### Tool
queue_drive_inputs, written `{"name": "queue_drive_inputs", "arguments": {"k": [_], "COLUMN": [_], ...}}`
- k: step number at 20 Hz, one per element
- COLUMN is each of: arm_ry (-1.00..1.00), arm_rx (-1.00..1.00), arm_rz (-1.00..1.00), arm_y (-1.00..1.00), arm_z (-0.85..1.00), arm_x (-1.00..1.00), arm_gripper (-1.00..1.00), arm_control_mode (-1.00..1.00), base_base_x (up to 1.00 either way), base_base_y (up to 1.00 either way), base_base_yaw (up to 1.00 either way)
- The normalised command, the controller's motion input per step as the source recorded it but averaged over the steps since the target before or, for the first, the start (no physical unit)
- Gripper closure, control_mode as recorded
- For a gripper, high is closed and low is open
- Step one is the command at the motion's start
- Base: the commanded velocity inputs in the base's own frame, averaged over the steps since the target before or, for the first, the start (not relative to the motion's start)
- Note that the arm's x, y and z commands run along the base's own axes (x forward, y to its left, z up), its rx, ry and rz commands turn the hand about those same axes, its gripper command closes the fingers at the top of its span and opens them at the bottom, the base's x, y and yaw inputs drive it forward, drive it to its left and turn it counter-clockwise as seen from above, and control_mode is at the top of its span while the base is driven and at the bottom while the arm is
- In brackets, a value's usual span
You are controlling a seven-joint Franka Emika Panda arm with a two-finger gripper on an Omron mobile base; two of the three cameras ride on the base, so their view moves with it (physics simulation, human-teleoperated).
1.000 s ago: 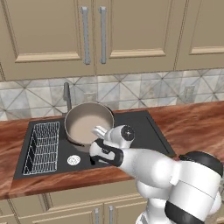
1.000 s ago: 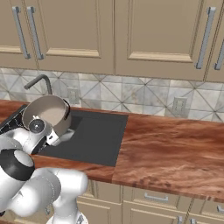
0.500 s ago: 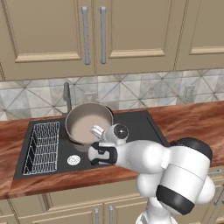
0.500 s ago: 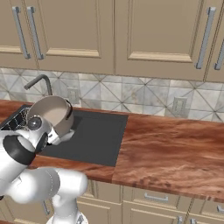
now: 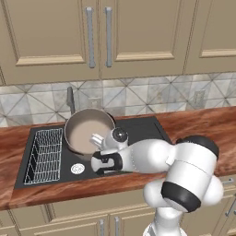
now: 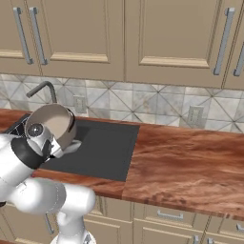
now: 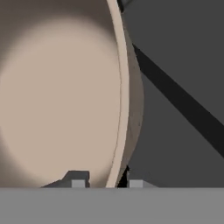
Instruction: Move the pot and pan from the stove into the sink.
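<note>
Over the black sink, beside its white wire rack: pot, tilted, lidless, beige inside showing. Gripper clamped on pot's rim, one fingertip inside, one outside.

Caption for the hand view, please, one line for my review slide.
Gripper pinching the rim of the beige pot, one fingertip inside and one outside, above the black sink.

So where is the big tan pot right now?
The pot is over the black sink, beside the wire rack and in front of the faucet. The claw grips its rim in the hand view.
</note>
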Motion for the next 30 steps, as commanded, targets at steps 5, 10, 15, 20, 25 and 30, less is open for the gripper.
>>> {"name": "queue_drive_inputs", "arguments": {"k": [5, 10, 15, 20, 25, 30], "arm_ry": [0.13, 0.0, 0.01, 0.0, 0.0, 0.0], "arm_rx": [-0.04, 0.0, 0.0, 0.0, 0.01, 0.02], "arm_rz": [0.08, 0.0, 0.0, -0.01, -0.03, -0.01], "arm_y": [0.14, 0.0, 0.0, 0.0, 0.0, 0.0], "arm_z": [-0.35, 0.0, -0.04, 0.01, 0.39, 0.71], "arm_x": [0.0, 0.0, -0.03, 0.0, 0.0, -0.02], "arm_gripper": [1.0, 1.0, 1.0, -1.0, -1.0, -1.0], "arm_control_mode": [-1.0, -1.0, -1.0, -1.0, -1.0, -1.0], "base_base_x": [0.0, 0.0, 0.0, 0.0, 0.0, 0.0], "base_base_y": [0.0, 0.0, 0.0, 0.0, 0.0, 0.0], "base_base_yaw": [0.0, 0.0, 0.0, 0.0, 0.0, 0.0]}}
